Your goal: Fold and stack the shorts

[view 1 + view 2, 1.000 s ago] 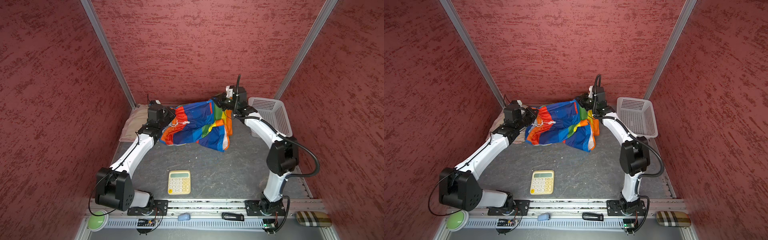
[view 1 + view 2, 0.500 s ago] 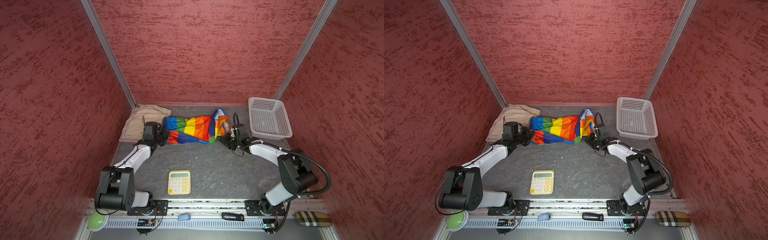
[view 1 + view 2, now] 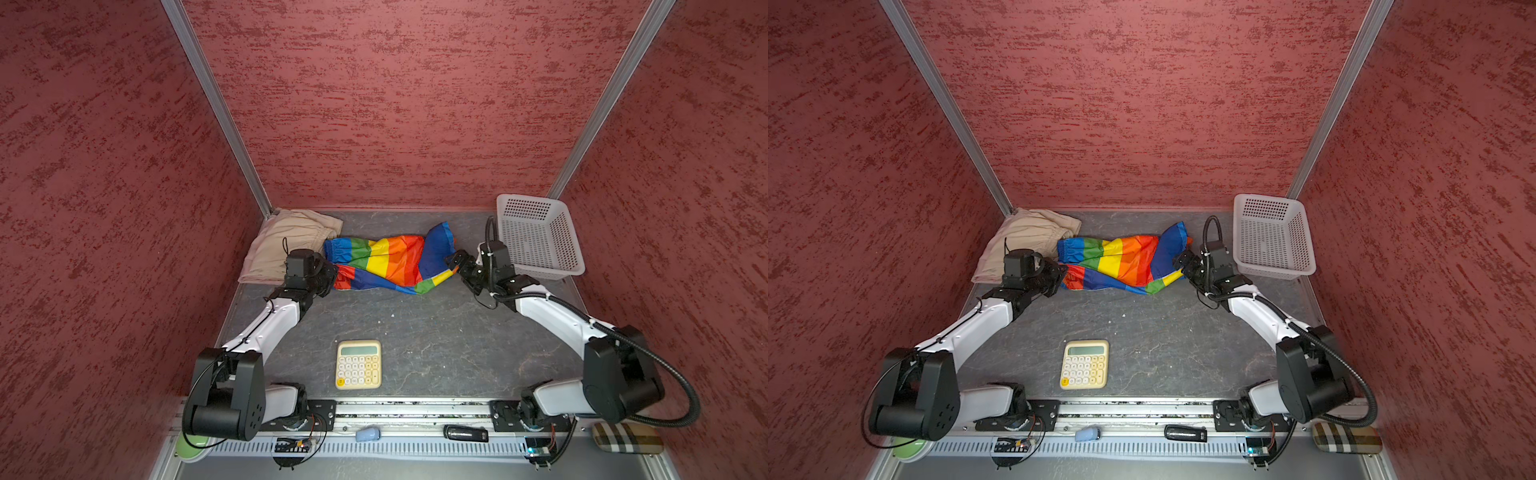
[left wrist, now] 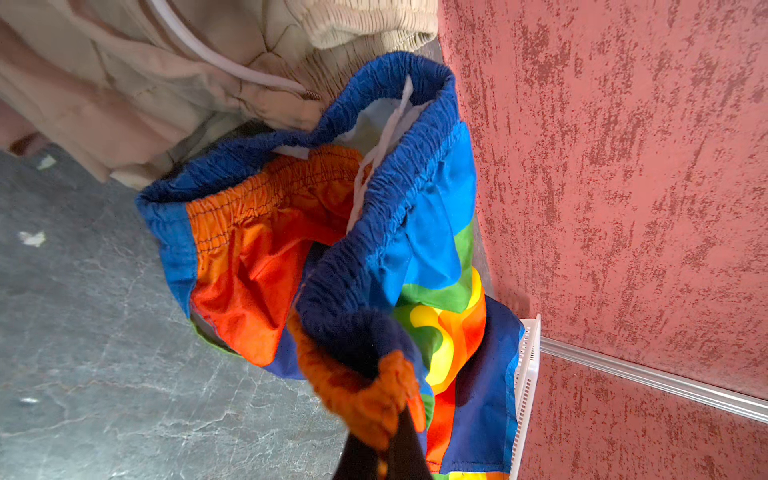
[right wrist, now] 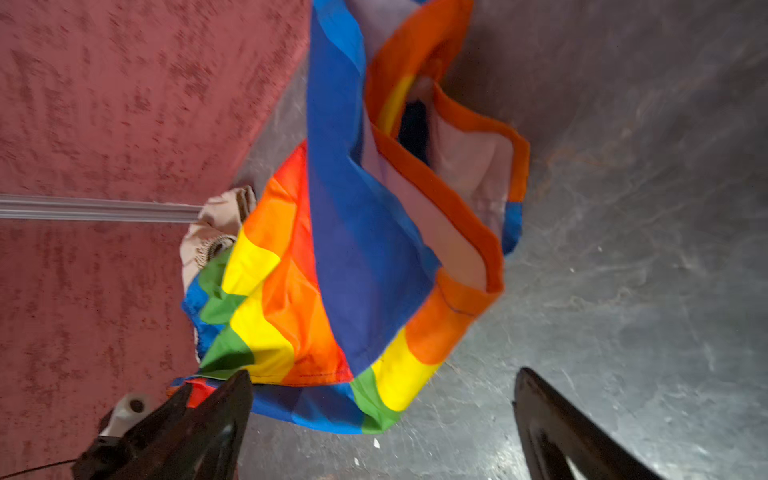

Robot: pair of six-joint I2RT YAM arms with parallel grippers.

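Beyond the calculator [image 3: 358,364], toward the back wall, you see the rainbow shorts [image 3: 386,264] lying crumpled on the table in both top views. The calculator's key markings are too small to read. The beige shorts [image 3: 286,245] sit beyond the calculator to its left, partly covered by the left arm's wrist. The left gripper [image 3: 331,276] meets the rainbow shorts' waistband end, its tips buried in cloth, so you cannot judge them from above. The right gripper [image 3: 455,266], beyond the calculator to its right, sits at the leg end beside the white basket [image 3: 540,272].

From the left wrist view, the left gripper [image 4: 384,453] is cut off by the frame, its fingers pinched together on a bunched orange and blue piece of waistband. The beige shorts [image 4: 124,95] show a white drawstring [image 4: 220,62]. A pinkish fabric [image 4: 16,120] beside them is cut off and hard to identify.

From the right wrist view, which is blurred, the right gripper's [image 5: 384,374] fingers [image 5: 216,415] stand wide apart. The rainbow shorts' [image 5: 332,249] hem corner lies between them. Whether the nearer finger touches it, you cannot tell.
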